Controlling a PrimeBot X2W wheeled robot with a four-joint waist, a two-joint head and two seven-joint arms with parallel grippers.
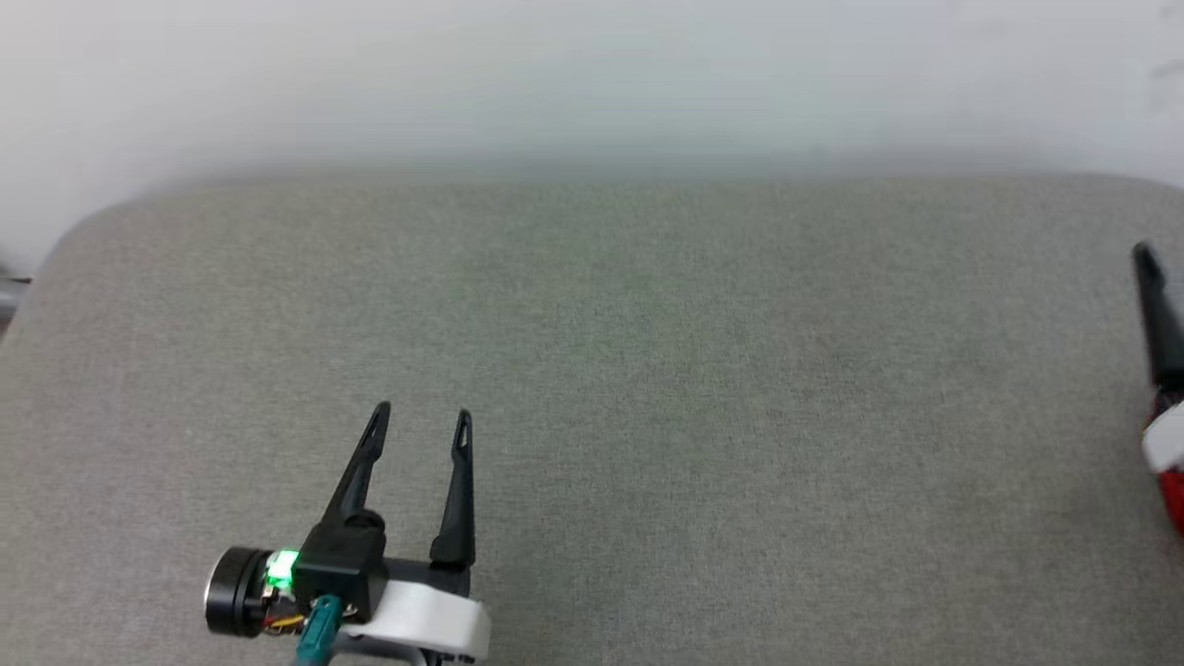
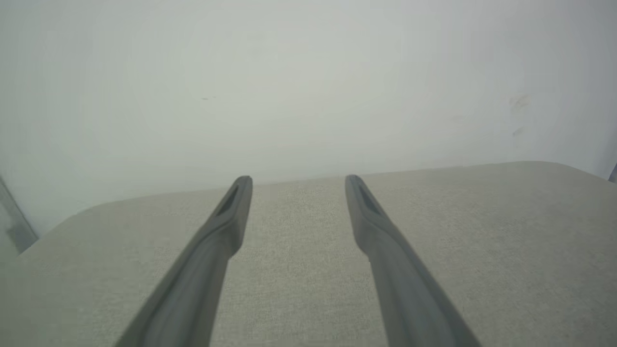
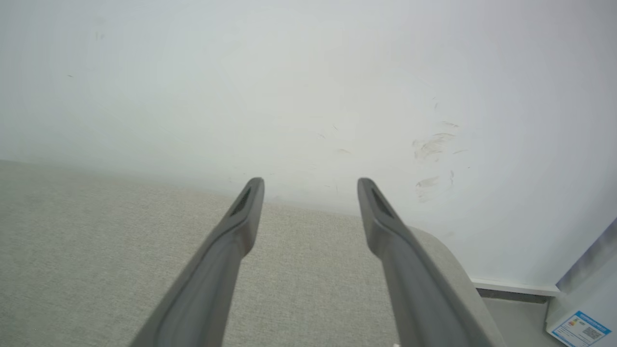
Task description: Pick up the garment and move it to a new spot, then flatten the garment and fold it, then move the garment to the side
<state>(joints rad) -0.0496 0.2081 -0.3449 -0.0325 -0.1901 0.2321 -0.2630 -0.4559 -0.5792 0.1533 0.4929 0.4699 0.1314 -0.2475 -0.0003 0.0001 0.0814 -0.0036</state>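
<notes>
A small red piece of the garment (image 1: 1167, 462) peeks in at the right edge of the head view; the rest is out of frame. Just above it stands one dark finger (image 1: 1154, 310) of my right arm. In the right wrist view my right gripper (image 3: 311, 185) is open with nothing between its fingers, over the far right corner of the grey padded surface (image 3: 96, 250). My left gripper (image 1: 422, 413) hovers open and empty near the front left of the surface, fingers pointing at the wall; its wrist view shows the same open left gripper (image 2: 299, 180).
The grey fabric surface (image 1: 647, 370) has rounded far corners and ends at a pale wall (image 1: 592, 83). Past its right corner the right wrist view shows a baseboard, floor and a white object with a blue label (image 3: 581, 328).
</notes>
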